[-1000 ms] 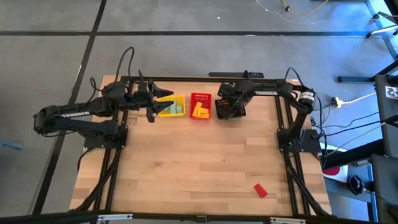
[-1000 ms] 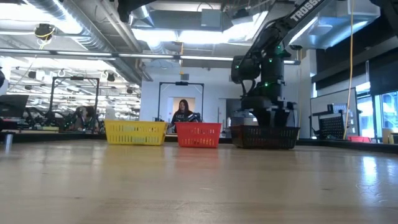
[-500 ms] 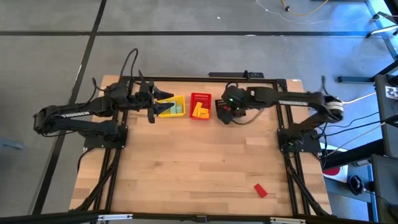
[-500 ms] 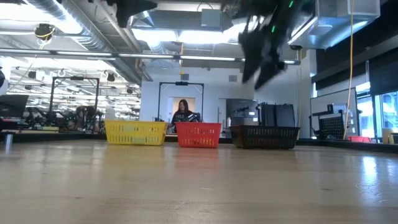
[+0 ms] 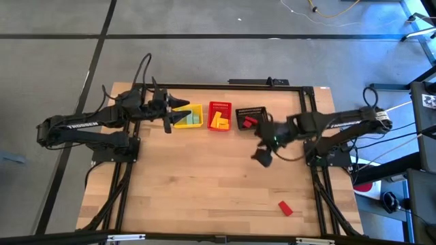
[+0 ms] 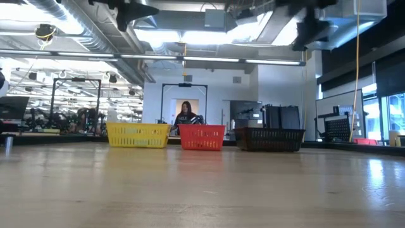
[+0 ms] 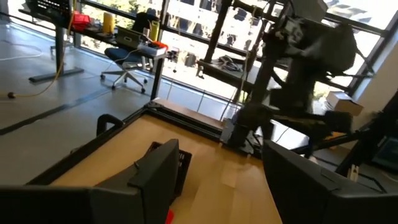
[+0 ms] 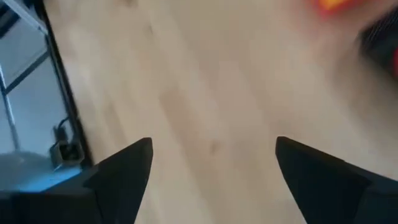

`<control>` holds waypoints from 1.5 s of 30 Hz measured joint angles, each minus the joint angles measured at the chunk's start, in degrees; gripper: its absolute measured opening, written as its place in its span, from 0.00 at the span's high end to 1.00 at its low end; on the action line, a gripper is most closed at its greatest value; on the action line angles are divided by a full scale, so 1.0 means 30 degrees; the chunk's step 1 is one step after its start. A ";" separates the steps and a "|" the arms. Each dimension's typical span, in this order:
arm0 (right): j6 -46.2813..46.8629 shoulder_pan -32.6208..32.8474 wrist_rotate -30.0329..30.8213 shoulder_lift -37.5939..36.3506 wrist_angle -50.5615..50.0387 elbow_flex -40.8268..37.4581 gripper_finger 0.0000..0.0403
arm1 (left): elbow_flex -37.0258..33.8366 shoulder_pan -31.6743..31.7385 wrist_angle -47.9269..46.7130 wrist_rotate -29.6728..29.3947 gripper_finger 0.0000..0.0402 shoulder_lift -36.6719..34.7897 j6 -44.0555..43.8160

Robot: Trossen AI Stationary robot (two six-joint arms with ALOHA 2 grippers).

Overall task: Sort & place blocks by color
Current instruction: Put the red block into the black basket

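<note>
A red block [image 5: 285, 208] lies flat on the table near the near right corner. Two more red blocks lie in the black basket [image 5: 240, 112]. Yellow blocks [image 5: 219, 121] lie in the red basket [image 5: 219, 105]. Pale teal blocks lie in the yellow basket [image 5: 198, 109]. My right gripper [image 5: 262, 158] is open and empty, above bare wood in front of the black basket; it also shows in its wrist view [image 8: 211, 155]. My left gripper [image 5: 178, 112] is open and empty at the yellow basket's left side.
The three baskets stand in a row at the table's far edge, yellow [image 6: 138, 135], red [image 6: 202, 137] and black [image 6: 270, 139]. The wood between the baskets and the near edge is bare but for the red block. A person shows far off in the room behind.
My right gripper has risen from over the black basket and swung toward the near edge, away from the baskets. Two red blocks now show in the black basket where the gripper stood.
</note>
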 joint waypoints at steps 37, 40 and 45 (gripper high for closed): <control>1.7547 1.0032 -0.9363 1.0384 -0.1546 -0.0951 0.16 | 0.0000 0.0013 0.0256 -0.2342 0.45 0.0000 0.2007; 1.7921 1.0196 -1.0045 1.0435 0.0830 -0.2134 0.16 | 0.0000 0.0013 0.0255 -0.2333 0.45 0.0000 0.2535; 1.8595 1.0205 -0.9855 1.0382 0.2379 -0.3580 0.16 | 0.0000 0.0013 0.0206 -0.2335 0.45 0.0000 0.2543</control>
